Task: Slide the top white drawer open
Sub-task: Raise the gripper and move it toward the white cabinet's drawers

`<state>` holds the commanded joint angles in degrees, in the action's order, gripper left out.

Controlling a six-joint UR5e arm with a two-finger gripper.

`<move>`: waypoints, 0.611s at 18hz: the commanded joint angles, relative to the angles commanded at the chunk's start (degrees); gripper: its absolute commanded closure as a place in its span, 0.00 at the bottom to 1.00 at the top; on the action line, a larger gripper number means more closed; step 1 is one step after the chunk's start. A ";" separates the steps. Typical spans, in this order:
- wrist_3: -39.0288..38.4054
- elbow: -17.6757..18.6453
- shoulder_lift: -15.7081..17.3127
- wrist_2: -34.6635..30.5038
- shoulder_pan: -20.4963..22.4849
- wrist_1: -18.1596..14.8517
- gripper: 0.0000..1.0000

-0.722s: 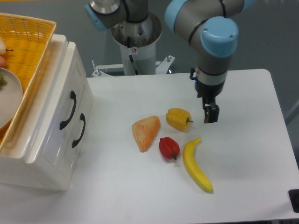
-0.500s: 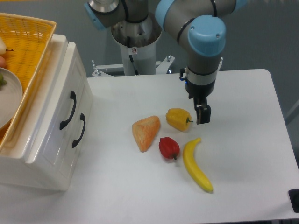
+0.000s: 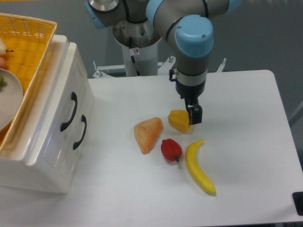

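Observation:
The small white cabinet [image 3: 47, 156] stands at the table's left edge. The top white drawer [image 3: 57, 101] is closed, and its curved black handle [image 3: 69, 111] sits above and left of the lower drawer's handle [image 3: 80, 132]. The lower drawer is closed too. My gripper [image 3: 194, 115] points down over the middle of the table, right beside the yellow pepper [image 3: 179, 120], far to the right of the cabinet. Its fingers look closed together and hold nothing.
An orange wedge [image 3: 148, 134] and a red pepper [image 3: 171, 149] lie between the gripper and the cabinet's side of the table, and a banana lies below the gripper in the picture. A wicker basket [image 3: 28, 52] with a plate [image 3: 8, 97] rests on top of the cabinet. The arm's base [image 3: 137, 45] stands at the back.
The gripper has moved left in the picture, from right of the yellow pepper to just at its right edge. The drawers and the food items have not moved.

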<state>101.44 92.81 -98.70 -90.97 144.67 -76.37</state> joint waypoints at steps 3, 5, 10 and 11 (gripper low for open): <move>-3.60 1.93 1.93 -0.09 -0.53 -0.62 0.00; -6.85 2.20 1.94 0.44 -1.14 -0.62 0.00; -27.66 1.67 1.50 1.66 -7.28 -0.62 0.00; -30.92 1.41 1.41 3.24 -8.69 -0.53 0.00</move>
<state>70.52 94.22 -97.29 -87.73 135.98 -76.91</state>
